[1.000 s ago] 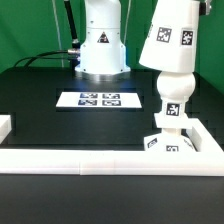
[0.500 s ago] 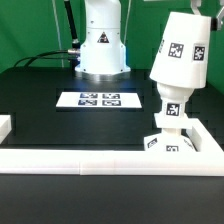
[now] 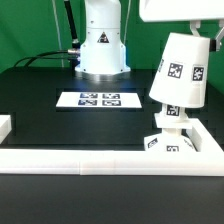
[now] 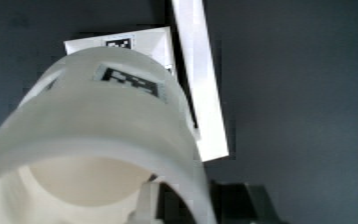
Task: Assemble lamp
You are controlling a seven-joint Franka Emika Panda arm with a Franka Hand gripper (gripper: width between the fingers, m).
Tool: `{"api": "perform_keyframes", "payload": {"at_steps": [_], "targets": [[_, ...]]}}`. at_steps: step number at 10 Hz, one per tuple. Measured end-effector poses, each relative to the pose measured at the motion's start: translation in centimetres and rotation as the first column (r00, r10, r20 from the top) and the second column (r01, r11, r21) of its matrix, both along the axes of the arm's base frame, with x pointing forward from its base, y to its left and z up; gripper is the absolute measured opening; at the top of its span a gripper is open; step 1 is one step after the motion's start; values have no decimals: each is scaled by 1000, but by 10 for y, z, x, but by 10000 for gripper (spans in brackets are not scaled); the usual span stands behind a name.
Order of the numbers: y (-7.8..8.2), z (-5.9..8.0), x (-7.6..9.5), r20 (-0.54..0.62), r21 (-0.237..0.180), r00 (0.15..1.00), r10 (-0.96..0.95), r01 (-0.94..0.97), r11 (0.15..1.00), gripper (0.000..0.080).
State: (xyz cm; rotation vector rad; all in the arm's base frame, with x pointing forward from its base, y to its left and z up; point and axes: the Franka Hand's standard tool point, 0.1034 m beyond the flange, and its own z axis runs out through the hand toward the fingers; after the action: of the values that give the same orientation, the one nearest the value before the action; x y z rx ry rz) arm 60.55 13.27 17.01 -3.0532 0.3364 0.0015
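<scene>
The white cone shade [image 3: 180, 70] hangs tilted at the exterior view's right, its wide end down over the bulb [image 3: 173, 117]. The bulb stands on the small square base [image 3: 167, 143] in the corner of the white wall, and its top is hidden by the shade. My gripper [image 3: 198, 30] is at the shade's top and is partly cut off by the frame. In the wrist view the shade [image 4: 105, 130] fills the picture's left half, and its wall runs between my dark fingers at my gripper [image 4: 202, 205]. The base [image 4: 123, 45] shows beyond it.
A low white wall [image 3: 100, 160] runs along the table's front and right side [image 4: 197, 80]. The marker board [image 3: 98, 100] lies in the middle of the black table. The robot's white base [image 3: 102, 45] stands behind it. A white block [image 3: 5, 127] sits at the left edge.
The shade has come down and shifted toward the exterior view's right. It now covers the top of the bulb. Base and bulb have not moved.
</scene>
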Motion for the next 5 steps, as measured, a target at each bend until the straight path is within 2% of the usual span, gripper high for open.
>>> {"api": "perform_keyframes", "payload": {"at_steps": [5], "targets": [[-3,-16,0,2,-7,1000,-3,3,1000,45]]}}
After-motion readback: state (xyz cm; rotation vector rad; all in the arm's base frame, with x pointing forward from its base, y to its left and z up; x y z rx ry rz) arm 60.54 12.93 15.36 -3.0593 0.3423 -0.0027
